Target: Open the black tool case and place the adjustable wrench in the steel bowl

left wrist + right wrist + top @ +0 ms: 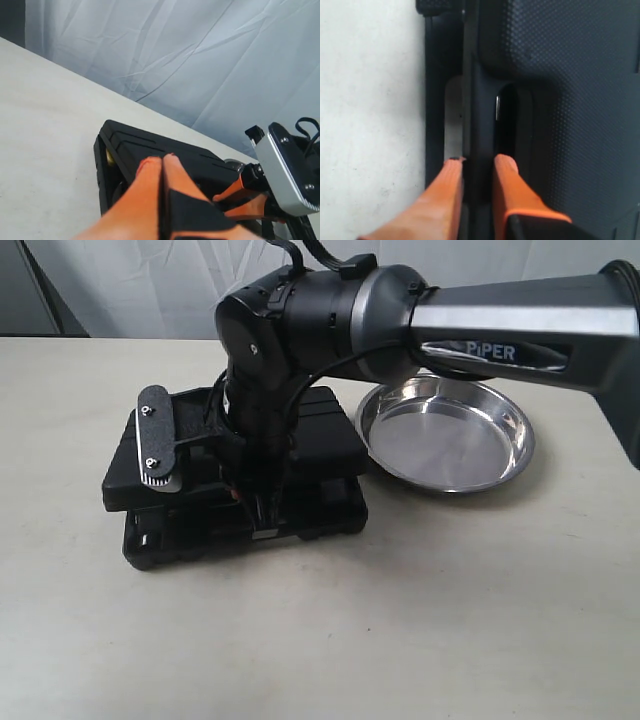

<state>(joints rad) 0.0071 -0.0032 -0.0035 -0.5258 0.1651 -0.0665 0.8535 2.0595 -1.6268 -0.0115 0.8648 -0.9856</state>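
Note:
The black tool case [322, 443] lies left of the middle of the table, its ribbed lid lifted a little off the base [318, 518] at the front. My right gripper [254, 502] reaches across from the right and comes down on the lid's front edge. In the right wrist view this gripper [479, 164] is shut on that black rim [479, 115]. My left gripper [162, 158] is shut on nothing, hovering well short of the case [150, 142]; it does not show in the exterior view. The steel bowl [445, 436] stands empty right of the case. The adjustable wrench is hidden.
The right arm's big grey link [500, 325] spans above the bowl. A silver camera plate [155, 445] sticks out over the case's left end. A pale cloth backdrop [200, 60] closes the far side. Bare table [400, 640] stretches in front.

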